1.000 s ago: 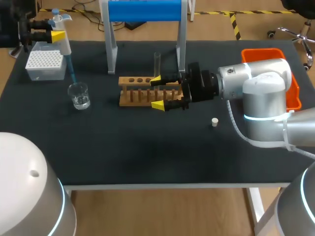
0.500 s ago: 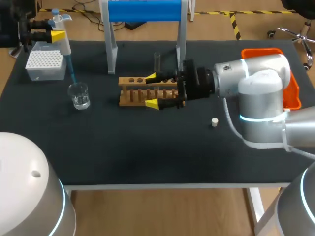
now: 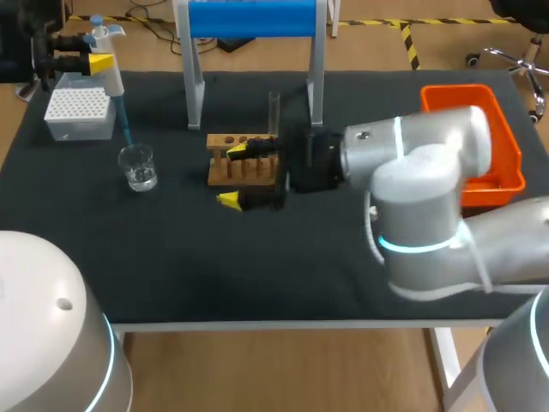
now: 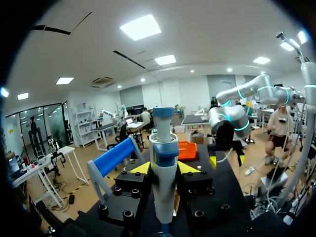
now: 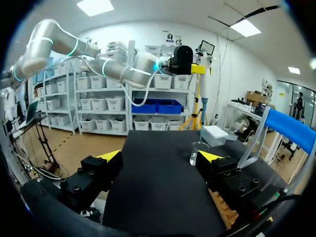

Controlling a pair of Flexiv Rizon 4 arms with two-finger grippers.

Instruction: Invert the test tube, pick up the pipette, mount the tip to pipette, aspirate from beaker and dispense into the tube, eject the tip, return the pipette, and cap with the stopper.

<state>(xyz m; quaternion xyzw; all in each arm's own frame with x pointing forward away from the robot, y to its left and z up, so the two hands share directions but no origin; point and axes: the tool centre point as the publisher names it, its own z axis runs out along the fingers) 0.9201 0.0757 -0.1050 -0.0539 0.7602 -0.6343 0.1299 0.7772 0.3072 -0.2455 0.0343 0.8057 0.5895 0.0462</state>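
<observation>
Black bench (image 3: 257, 266) here, wooden rack (image 3: 225, 170) in the middle. Our right gripper (image 3: 232, 174) is moving higher than the rack, fingers spread wide, gripping nothing. Our left gripper (image 3: 103, 64) is clamped on the pipette (image 3: 112, 79), blue tip just above the beaker (image 3: 137, 167). The clear test tube (image 3: 274, 112) stands upright in the rack.

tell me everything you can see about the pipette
The pipette has a white, plastic-looking body, a blue button on top with a blue collar below it, and a thin blue tip on its lower end. It hangs off the table, nearly upright with a slight tilt. It is clamped between the fingers of the left gripper, beside the white tip box. The tip points down at the glass beaker; whether it reaches the liquid cannot be told.
</observation>
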